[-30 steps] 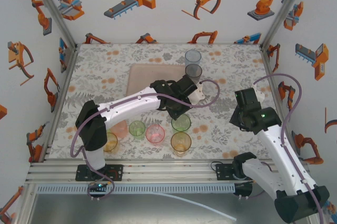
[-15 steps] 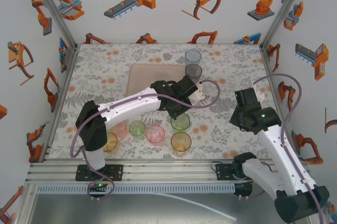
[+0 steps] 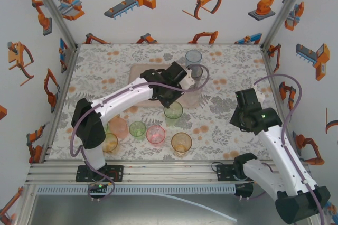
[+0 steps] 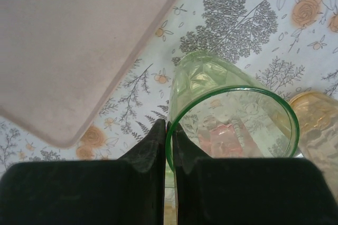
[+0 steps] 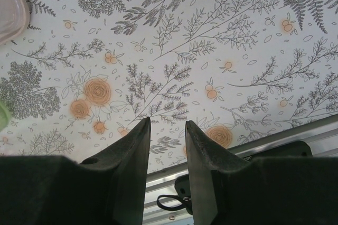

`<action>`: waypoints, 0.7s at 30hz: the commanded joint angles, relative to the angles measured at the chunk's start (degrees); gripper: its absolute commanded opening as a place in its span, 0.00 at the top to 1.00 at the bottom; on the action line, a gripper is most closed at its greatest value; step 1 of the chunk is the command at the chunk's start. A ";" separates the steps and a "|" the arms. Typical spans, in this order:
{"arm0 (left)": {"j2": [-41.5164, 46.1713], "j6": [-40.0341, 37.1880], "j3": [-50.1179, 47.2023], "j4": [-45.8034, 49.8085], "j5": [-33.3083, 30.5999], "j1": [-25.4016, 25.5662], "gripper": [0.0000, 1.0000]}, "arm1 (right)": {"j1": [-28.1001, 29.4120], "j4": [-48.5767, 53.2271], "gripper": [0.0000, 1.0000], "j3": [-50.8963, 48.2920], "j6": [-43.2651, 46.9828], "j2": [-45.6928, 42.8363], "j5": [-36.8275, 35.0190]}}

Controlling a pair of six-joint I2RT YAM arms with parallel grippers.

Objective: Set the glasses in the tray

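My left gripper [image 3: 171, 102] is shut on the rim of a green glass [image 3: 173, 112], one finger inside and one outside. It holds the glass above the table, just off the near right corner of the pale pink tray [image 3: 148, 80]. In the left wrist view the green glass [image 4: 232, 124] hangs from the left gripper [image 4: 170, 130], with the tray [image 4: 79, 40] at upper left. Pale blue [image 3: 193, 56], smoky grey [image 3: 195, 71] and clear [image 3: 191, 96] glasses stand by the tray's right edge. My right gripper [image 5: 168, 124] is open and holds nothing.
A front row of glasses stands near the arm bases: orange [image 3: 110, 142], pale pink [image 3: 119, 128], green [image 3: 138, 129], pink [image 3: 155, 133], amber [image 3: 181, 142]. An amber glass [image 4: 319, 124] stands in front of the held one. My right gripper [image 3: 245, 100] hovers over bare floral table at the right.
The left arm has lifted the green glass out of the front group and carried it back and left toward the tray. The right arm has not moved.
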State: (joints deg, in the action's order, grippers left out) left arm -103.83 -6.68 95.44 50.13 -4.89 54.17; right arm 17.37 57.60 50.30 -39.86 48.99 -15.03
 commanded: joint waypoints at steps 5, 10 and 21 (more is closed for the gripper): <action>3.02 -1.94 5.79 1.90 0.82 -3.76 0.95 | -0.36 -0.46 0.66 0.67 1.05 1.54 -0.04; 0.76 -1.98 10.60 1.72 1.76 -7.30 0.95 | -0.39 -1.00 0.66 0.76 1.42 2.24 0.16; -11.25 -2.56 27.14 1.81 4.50 -15.73 0.95 | -0.38 -3.17 0.66 -0.62 1.60 3.10 0.44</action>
State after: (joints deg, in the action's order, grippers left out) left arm -112.27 -8.34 118.37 51.44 -2.31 39.55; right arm 17.37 55.64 50.30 -39.00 51.86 -14.44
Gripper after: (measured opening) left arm 0.135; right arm 0.339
